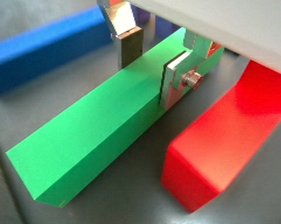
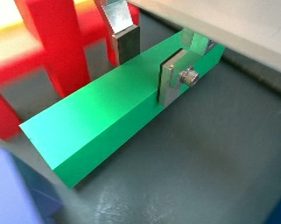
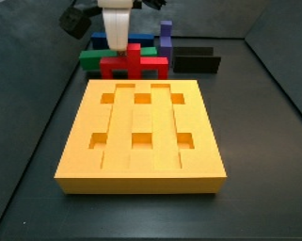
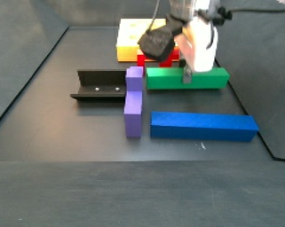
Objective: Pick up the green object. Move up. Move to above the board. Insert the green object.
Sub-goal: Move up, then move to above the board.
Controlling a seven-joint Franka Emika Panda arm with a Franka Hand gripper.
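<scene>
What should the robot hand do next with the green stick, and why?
Probably lift it higher. In both wrist views the gripper straddles the green object, one finger on each side, apparently clamped. The bar is off the floor, far from the board, so lifting higher comes next.

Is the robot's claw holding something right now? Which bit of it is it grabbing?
It looks so: the gripper has one finger on each long side of the green object, near the middle. The bar is off the floor, so they're squeezing it.

Both wrist views: close, looking down past end effector (image 1: 152, 59). Side views: opposite ends, farther back.
</scene>
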